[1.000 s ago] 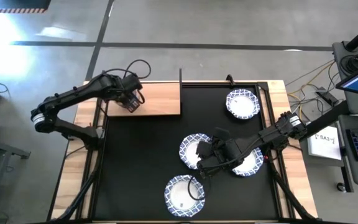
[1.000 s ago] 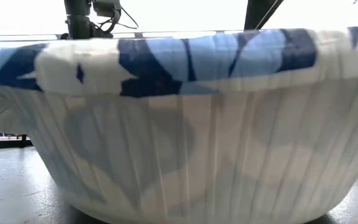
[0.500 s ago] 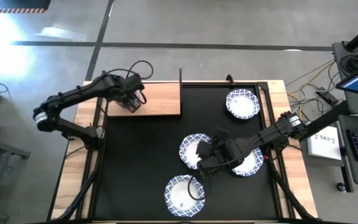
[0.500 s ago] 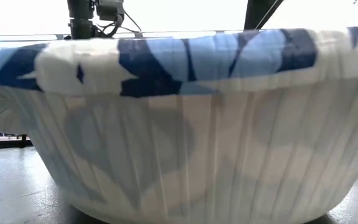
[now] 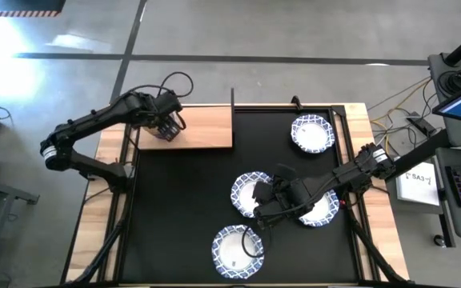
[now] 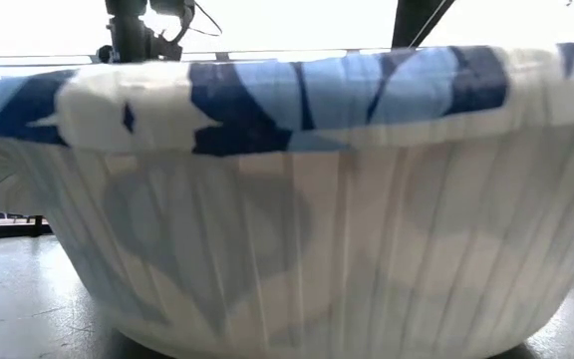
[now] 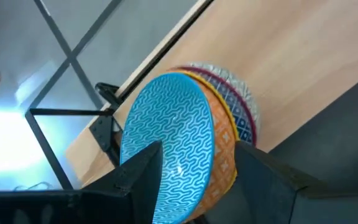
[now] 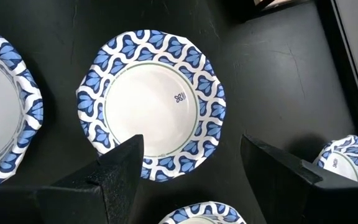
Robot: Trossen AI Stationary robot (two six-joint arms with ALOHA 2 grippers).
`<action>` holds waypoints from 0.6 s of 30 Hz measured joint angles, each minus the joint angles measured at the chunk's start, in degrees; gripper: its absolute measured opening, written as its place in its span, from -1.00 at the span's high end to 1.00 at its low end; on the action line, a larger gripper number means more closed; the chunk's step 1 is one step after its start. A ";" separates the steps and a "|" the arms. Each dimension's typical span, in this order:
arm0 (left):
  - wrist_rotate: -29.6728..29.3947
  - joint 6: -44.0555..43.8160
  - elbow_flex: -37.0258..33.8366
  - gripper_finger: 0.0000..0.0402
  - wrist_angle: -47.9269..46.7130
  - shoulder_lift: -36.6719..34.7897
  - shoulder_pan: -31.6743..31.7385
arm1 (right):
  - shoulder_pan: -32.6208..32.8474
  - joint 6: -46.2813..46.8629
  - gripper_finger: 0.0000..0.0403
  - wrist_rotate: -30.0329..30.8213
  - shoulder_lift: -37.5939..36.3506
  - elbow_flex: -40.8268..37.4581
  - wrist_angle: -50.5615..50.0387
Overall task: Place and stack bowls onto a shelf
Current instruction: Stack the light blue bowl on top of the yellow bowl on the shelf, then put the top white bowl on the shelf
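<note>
The four small bowls are nested in one stack (image 7: 191, 124), blue innermost, then yellow, red and grey. My left gripper (image 5: 165, 128) is shut on this stack over the left part of the light-wood shelf (image 5: 206, 128). Four white bowls with blue rims rest on the black mat: far right (image 5: 310, 134), middle (image 5: 246, 190), right (image 5: 320, 211) and near (image 5: 237, 250). My right gripper (image 8: 191, 180) is open above the middle bowl (image 8: 151, 106) and touches nothing. The near bowl (image 6: 297, 179) fills the low view. My left gripper holds the nested stack by its rim (image 7: 166, 168). One finger (image 7: 138, 177) lies inside the blue bowl and the other (image 7: 272, 177) is outside the yellow bowl's wall. The stack is tilted, with its opening toward the wrist camera and the grey bowl (image 7: 229, 78) nearest the shelf board (image 7: 303, 62). Whether it touches the board I cannot tell.
A thin black post (image 5: 232, 98) stands at the shelf's right far corner. The black mat (image 5: 190, 208) has bare room on its left half. Cables and a keyboard lie beyond the table's right edge.
My left gripper, with the stack of small bowls, has shifted a little toward the table's far left over the shelf board.
</note>
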 joint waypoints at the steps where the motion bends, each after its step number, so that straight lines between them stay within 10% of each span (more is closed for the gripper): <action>1: 0.27 -0.04 0.50 0.09 -0.03 -0.25 0.00 | 0.00 0.00 -0.27 0.00 0.00 0.00 0.00; 18: 10.21 -2.78 4.56 0.09 4.22 -0.82 -7.89 | 0.09 0.02 -0.27 -4.66 -0.02 0.00 -0.07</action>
